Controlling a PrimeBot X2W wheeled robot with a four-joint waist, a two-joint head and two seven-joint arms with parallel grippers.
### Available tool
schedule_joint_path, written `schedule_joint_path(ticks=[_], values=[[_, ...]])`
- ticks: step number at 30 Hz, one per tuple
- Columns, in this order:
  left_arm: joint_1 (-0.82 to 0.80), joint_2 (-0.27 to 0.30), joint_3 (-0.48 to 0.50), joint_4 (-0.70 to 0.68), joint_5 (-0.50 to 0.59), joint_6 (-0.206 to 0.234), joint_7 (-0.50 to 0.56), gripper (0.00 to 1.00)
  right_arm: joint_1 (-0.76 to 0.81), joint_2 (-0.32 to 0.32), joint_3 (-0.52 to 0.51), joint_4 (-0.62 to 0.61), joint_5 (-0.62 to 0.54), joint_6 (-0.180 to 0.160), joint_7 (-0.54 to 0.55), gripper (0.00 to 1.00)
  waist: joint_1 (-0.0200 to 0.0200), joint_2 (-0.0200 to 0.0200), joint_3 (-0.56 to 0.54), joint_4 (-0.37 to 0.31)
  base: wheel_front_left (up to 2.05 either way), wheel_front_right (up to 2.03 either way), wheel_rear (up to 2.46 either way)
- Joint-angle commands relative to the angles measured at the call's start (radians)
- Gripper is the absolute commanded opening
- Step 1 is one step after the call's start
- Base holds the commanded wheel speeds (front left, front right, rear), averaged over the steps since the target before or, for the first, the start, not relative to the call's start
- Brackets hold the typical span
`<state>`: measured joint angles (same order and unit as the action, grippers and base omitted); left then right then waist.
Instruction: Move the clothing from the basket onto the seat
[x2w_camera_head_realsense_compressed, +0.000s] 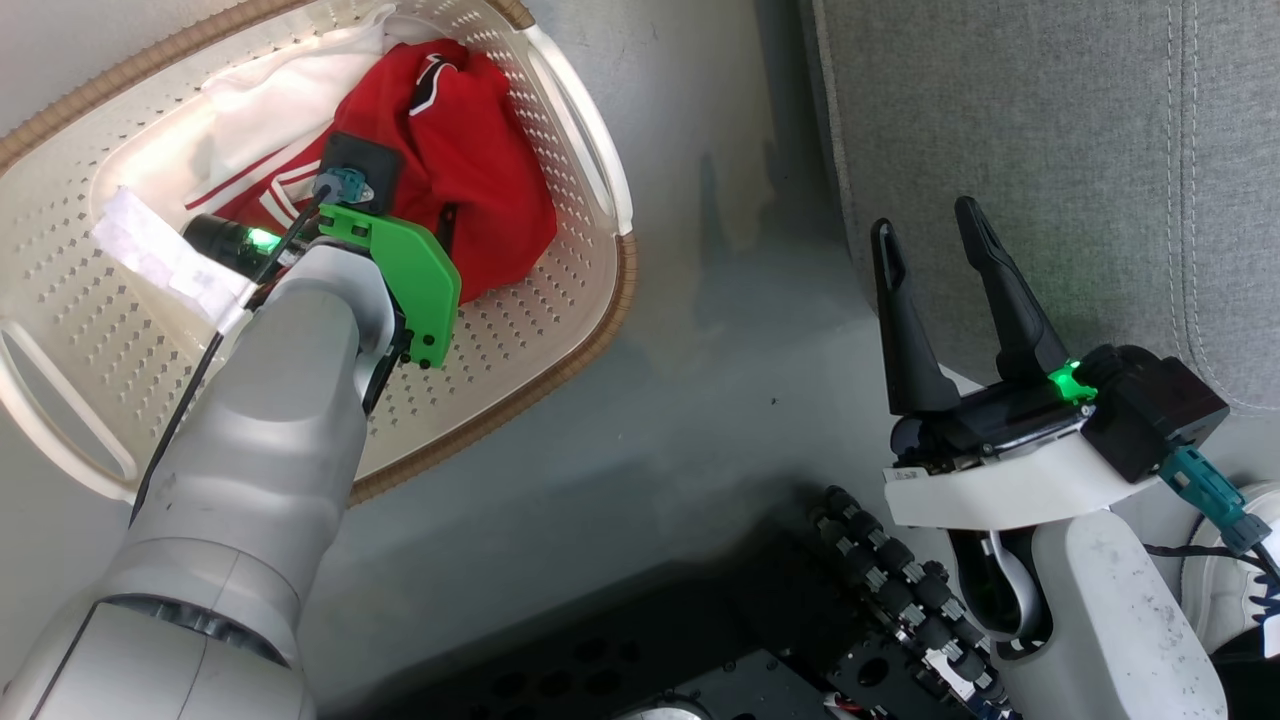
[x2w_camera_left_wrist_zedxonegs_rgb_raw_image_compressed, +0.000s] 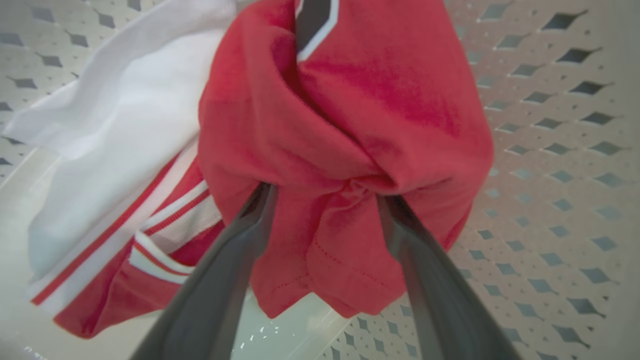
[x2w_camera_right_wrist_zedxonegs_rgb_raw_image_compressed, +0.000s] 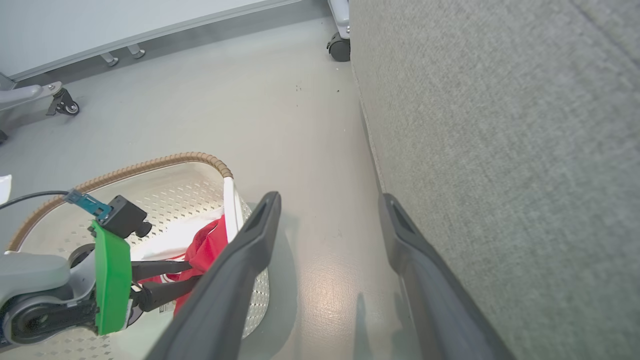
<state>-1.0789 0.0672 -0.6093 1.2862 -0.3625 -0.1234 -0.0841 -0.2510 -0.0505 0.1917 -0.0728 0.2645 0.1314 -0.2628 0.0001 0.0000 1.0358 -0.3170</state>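
Nothing has reached the seat: the clothing lies heaped in the basket, where your left gripper stands spread wide astride a red fold, not clamped. Your right gripper hangs splayed and empty beside the seat. The red bundle runs lengthwise up the head view, black-and-white trim farthest, hem nearest your left fingers.

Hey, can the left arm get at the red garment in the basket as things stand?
Probably yes. The left gripper is down in the basket, jaws open, its fingers either side of a bunched fold of the red garment; nothing lies between.
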Motion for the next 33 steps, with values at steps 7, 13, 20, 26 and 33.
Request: schedule_joint_path(ticks=[7,13,20,26,33], values=[[-0.039,-0.005,0.007,0.001,-0.024,0.007,-0.026,1.00,-0.015,0.000,0.002,0.002,0.008,-0.001,-0.003,1.00,-0.0001,0.0000,-0.007,0.001,0.00,0.00,0.00],[-0.050,-0.011,0.009,0.002,-0.057,-0.003,-0.008,1.00,-0.020,0.000,0.001,0.008,-0.004,-0.001,-0.003,1.00,-0.0001,0.0000,-0.007,0.005,0.00,0.00,0.00],[-0.069,-0.014,-0.041,0.002,-0.027,0.009,-0.024,1.00,-0.035,0.000,0.007,0.015,0.008,-0.001,-0.003,1.00,-0.0001,0.0000,-0.012,0.005,0.00,0.00,0.00],[-0.070,-0.002,-0.092,0.003,0.012,0.035,0.020,1.00,-0.032,0.000,0.013,0.014,0.016,-0.001,-0.003,1.00,-0.0001,0.0000,-0.014,0.000,0.00,0.00,0.00],[-0.051,0.004,-0.122,0.003,0.022,0.032,0.098,1.00,0.001,0.000,0.013,0.011,0.005,-0.001,-0.003,1.00,-0.0001,0.0000,-0.006,-0.001,0.00,0.00,0.00]])
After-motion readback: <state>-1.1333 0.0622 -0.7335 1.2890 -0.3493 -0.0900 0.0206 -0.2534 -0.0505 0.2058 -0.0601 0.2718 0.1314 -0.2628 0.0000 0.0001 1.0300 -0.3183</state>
